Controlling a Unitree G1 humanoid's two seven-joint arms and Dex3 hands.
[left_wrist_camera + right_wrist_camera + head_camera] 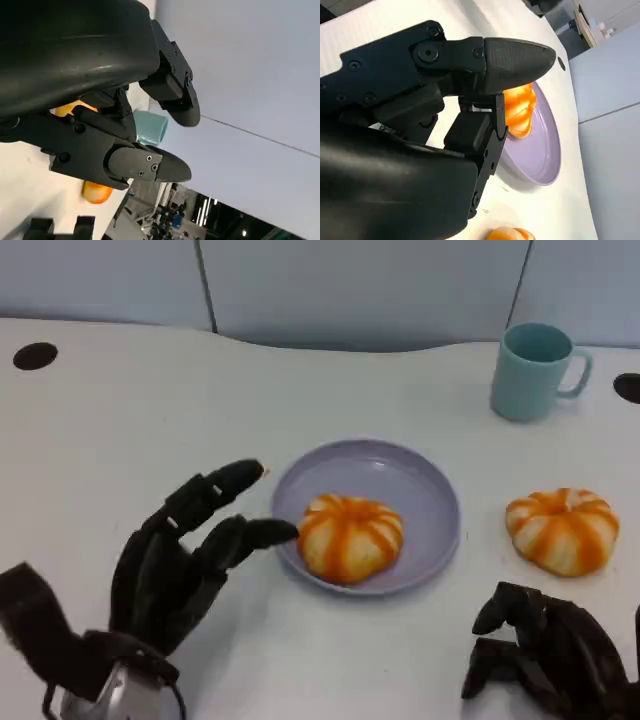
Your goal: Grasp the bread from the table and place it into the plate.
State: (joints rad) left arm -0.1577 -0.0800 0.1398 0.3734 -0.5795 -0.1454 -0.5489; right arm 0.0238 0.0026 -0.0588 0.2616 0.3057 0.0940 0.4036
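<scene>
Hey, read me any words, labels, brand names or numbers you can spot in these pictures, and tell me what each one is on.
None can be read.
Mug: plain, no print.
Plate: plain.
Both breads, on the plate and on the table: only orange stripes.
Left hand and right hand: no lettering visible.

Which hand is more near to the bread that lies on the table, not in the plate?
Right. The right hand sits just in front of the bread on the table; the left hand is just left of the plate.

No legible text, labels or numbers, perhaps lost to blur
</scene>
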